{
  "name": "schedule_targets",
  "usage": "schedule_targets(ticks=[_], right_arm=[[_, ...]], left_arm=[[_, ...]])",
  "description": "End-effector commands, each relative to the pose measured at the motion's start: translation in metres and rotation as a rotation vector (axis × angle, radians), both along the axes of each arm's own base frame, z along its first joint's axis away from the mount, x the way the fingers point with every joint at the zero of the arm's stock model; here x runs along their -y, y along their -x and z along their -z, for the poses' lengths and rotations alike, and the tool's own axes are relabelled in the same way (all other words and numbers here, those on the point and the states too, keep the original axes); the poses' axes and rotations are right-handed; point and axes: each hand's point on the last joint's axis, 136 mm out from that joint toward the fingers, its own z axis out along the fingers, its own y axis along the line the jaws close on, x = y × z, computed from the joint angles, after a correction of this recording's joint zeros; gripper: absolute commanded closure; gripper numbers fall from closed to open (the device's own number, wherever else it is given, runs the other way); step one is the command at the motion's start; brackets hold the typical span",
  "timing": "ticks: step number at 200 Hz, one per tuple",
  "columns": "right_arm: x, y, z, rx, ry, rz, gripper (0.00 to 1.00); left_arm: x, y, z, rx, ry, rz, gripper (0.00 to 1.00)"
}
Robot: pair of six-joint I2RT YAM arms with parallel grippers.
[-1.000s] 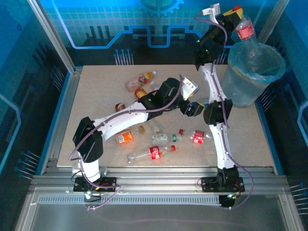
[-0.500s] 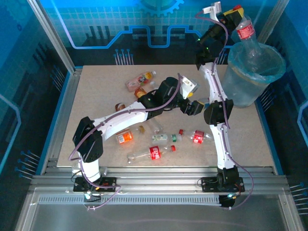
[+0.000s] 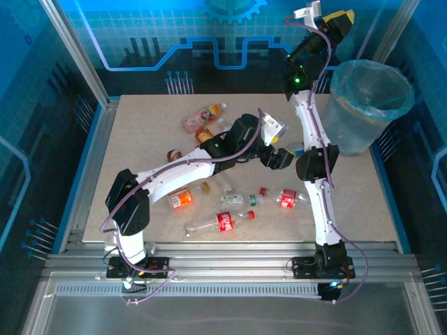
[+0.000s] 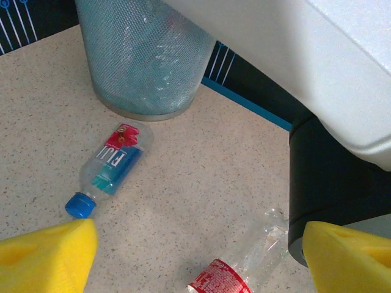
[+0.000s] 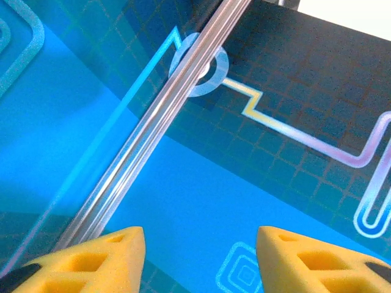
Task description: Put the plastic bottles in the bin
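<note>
Top external: drop apparently made, right gripper point(image 3: 340, 17) gapes empty by the bin point(image 3: 369, 112); the parted, empty left gripper point(image 4: 195, 256) next needs the blue-capped bottle point(image 4: 113, 162).

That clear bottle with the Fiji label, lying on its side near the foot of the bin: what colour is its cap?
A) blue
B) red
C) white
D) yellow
A: in the left wrist view the Fiji bottle lies on its side near the foot of the bin, and the cap on its neck is plainly blue.
</note>
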Motion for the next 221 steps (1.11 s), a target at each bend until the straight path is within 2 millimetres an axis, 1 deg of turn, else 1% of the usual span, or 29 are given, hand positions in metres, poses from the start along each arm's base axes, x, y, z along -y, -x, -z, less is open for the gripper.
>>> schedule_targets(ticks=[1,12,23,36,44,51,53,63,75,77,78,81,85,90,94,95,98,102,103,107,114,118,126,145,154,170,180,196,221], right_arm=[[-0.003,0.014,-0.022,0.025,-0.079,-0.052,0.29],[-0.008,0.004,-0.014,-0.022,-0.127,-0.084,0.28],[-0.018,-0.004,-0.006,-0.075,-0.153,-0.116,0.28],[-0.04,-0.017,0.009,-0.147,-0.189,-0.188,0.28],[-0.056,-0.026,0.024,-0.216,-0.228,-0.251,0.28],[-0.068,-0.028,0.034,-0.248,-0.289,-0.323,0.28],[-0.071,-0.03,0.041,-0.267,-0.312,-0.345,0.28],[-0.082,-0.023,0.056,-0.295,-0.45,-0.462,0.27],[-0.089,-0.013,0.076,-0.334,-0.608,-0.554,0.27],[-0.09,-0.014,0.08,-0.342,-0.617,-0.558,0.27],[-0.093,-0.017,0.091,-0.369,-0.632,-0.562,0.27],[-0.092,-0.007,0.083,-0.357,-0.658,-0.583,0.27],[-0.096,-0.004,0.089,-0.377,-0.686,-0.605,0.27],[-0.103,-0.002,0.1,-0.417,-0.711,-0.635,0.26],[-0.107,0.0,0.104,-0.433,-0.726,-0.657,0.27],[-0.11,0.002,0.11,-0.451,-0.737,-0.669,0.27],[-0.113,0.004,0.112,-0.459,-0.748,-0.683,0.27],[-0.119,0.008,0.128,-0.496,-0.784,-0.702,0.27],[-0.119,0.008,0.128,-0.496,-0.784,-0.702,0.27],[-0.123,0.016,0.132,-0.513,-0.81,-0.727,0.27],[-0.13,0.026,0.151,-0.57,-0.86,-0.756,0.28],[-0.134,0.036,0.162,-0.608,-0.893,-0.776,0.28],[-0.14,0.048,0.179,-0.664,-0.936,-0.803,0.28],[-0.157,0.088,0.22,-0.846,-1.015,-0.864,0.27],[-0.166,0.107,0.239,-0.949,-1.03,-0.899,0.28],[-0.174,0.146,0.268,-1.104,-1.075,-0.934,0.3],[-0.176,0.169,0.283,-1.184,-1.111,-0.94,0.32],[-0.178,0.207,0.299,-1.294,-1.113,-0.968,0.35],[-0.175,0.253,0.324,-1.471,-0.994,-1.006,0.36]], left_arm=[[-0.011,0.0,-0.017,0.042,0.004,-0.017,0.12],[-0.015,-0.002,-0.022,0.057,0.005,-0.028,0.12],[-0.02,-0.005,-0.028,0.076,0.005,-0.047,0.12],[-0.028,-0.007,-0.038,0.097,0.007,-0.078,0.11],[-0.036,-0.009,-0.044,0.109,0.01,-0.103,0.11],[-0.043,-0.01,-0.049,0.12,0.013,-0.123,0.12],[-0.045,-0.009,-0.051,0.122,0.013,-0.129,0.11],[-0.056,-0.009,-0.06,0.141,0.019,-0.157,0.12],[-0.07,-0.006,-0.067,0.152,0.015,-0.19,0.12],[-0.073,-0.005,-0.069,0.155,0.016,-0.197,0.11],[-0.074,-0.004,-0.069,0.156,0.015,-0.199,0.11],[-0.078,-0.004,-0.072,0.158,0.014,-0.21,0.11],[-0.083,-0.002,-0.072,0.159,0.008,-0.221,0.11],[-0.09,0.0,-0.075,0.162,0.003,-0.237,0.11],[-0.095,0.002,-0.076,0.162,-0.003,-0.246,0.11],[-0.096,0.003,-0.076,0.162,-0.004,-0.249,0.11],[-0.1,0.004,-0.077,0.163,-0.009,-0.257,0.11],[-0.105,0.006,-0.077,0.162,-0.016,-0.269,0.11],[-0.106,0.006,-0.077,0.162,-0.018,-0.271,0.11],[-0.112,0.008,-0.078,0.161,-0.025,-0.282,0.11],[-0.12,0.011,-0.077,0.155,-0.04,-0.299,0.1],[-0.125,0.012,-0.076,0.151,-0.05,-0.309,0.1],[-0.135,0.015,-0.074,0.14,-0.069,-0.33,0.1],[-0.156,0.023,-0.064,0.104,-0.11,-0.376,0.1],[-0.163,0.027,-0.059,0.086,-0.123,-0.386,0.1],[-0.173,0.036,-0.048,0.064,-0.141,-0.381,0.09],[-0.177,0.042,-0.041,0.058,-0.156,-0.374,0.09],[-0.183,0.048,-0.026,0.065,-0.19,-0.358,0.09],[-0.188,0.058,-0.002,0.093,-0.213,-0.318,0.08]])
